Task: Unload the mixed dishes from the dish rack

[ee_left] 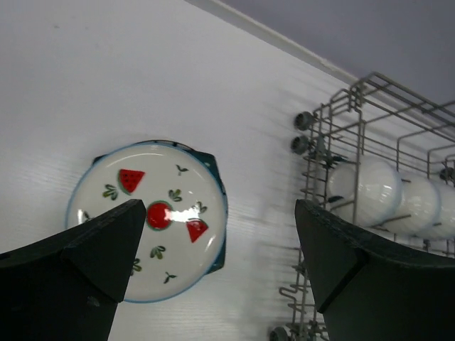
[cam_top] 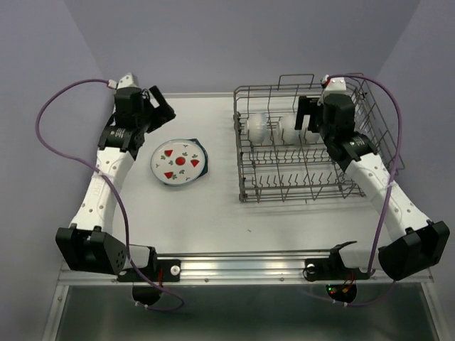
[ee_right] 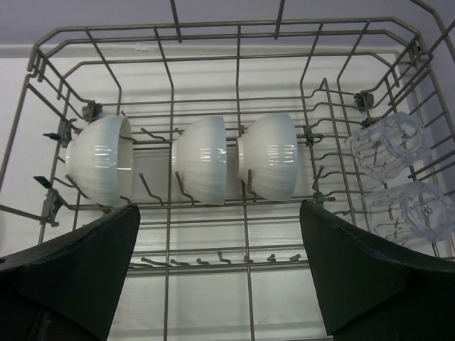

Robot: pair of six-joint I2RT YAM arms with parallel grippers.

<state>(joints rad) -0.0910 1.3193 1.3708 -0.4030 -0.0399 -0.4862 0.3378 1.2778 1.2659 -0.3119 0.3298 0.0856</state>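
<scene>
Well to the left of the dish rack [cam_top: 313,186], the left gripper [cam_top: 161,105] hangs over the table [cam_top: 213,227]. Its two fingers are spread wide and there is nothing between them. A little nearer the rack, but outside it, the strawberry plate [cam_top: 179,163] lies flat. It sits on top of the teal plate [ee_left: 214,160], and only a bit of teal edge peeks out. Both plates are out of the rack, so I think that part of the job is done.

Inside the rack, near its back, three white bowls [ee_right: 202,160] stand on their sides in a row, held up by the wire pins. In the right side of the rack, two clear glasses [ee_right: 389,145] lie tipped between the wires.

The right gripper [ee_right: 219,208] hangs above the rack and faces the bowls. Its fingers are wide apart too. It holds nothing and touches no bowl.

So I think it is the bowls' turn now. I cannot tell which bowl comes first. The next move needs the right gripper to come down on one bowl, with one finger on each side of the rim. Then it must close softly, lift the bowl straight up off the pins, and carry it out of the rack to the table. The bowls look smooth and round, so one could slip.
</scene>
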